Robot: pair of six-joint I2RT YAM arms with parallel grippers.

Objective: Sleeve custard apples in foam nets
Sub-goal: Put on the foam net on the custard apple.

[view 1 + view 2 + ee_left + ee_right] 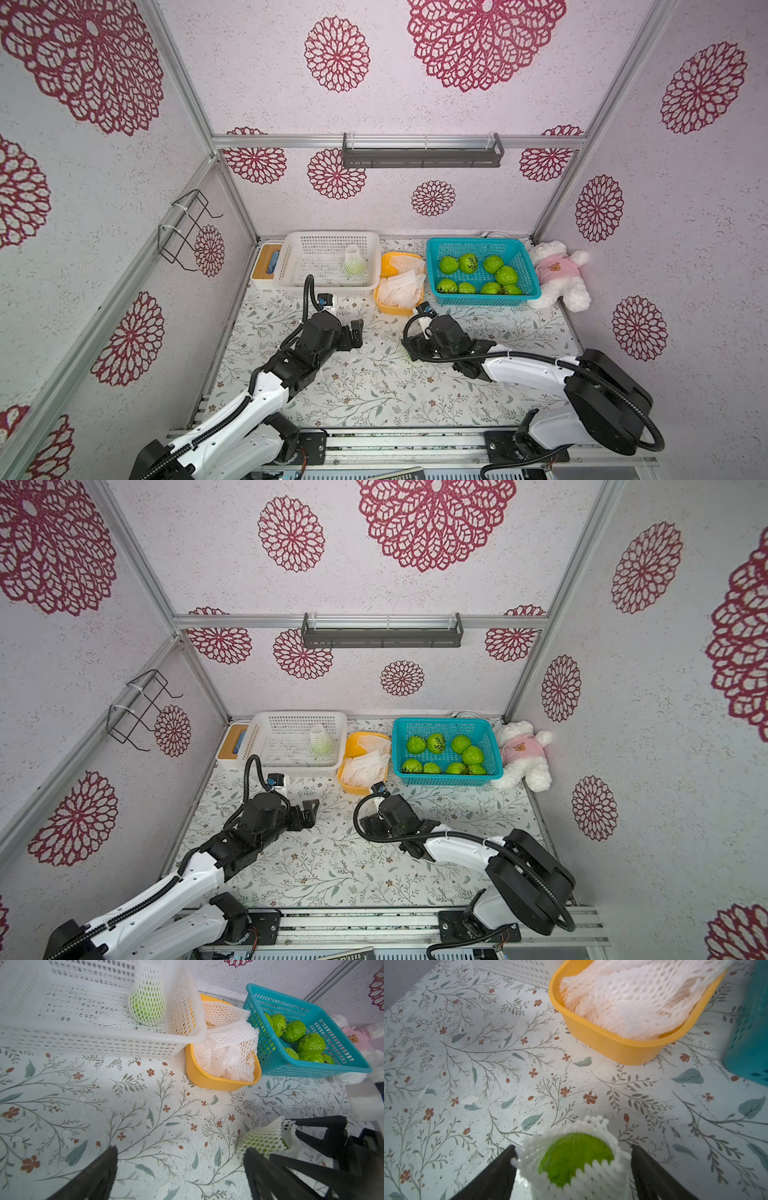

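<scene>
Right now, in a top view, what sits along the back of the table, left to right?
In a top view: box with wooden lid → white basket → yellow tub of foam nets → teal basket of custard apples → teddy bear.

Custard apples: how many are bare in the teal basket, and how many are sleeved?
Bare custard apples in teal basket: 8
Sleeved custard apple in white basket: 1
Netted custard apple between right end effector fingers: 1
Total: 10
</scene>
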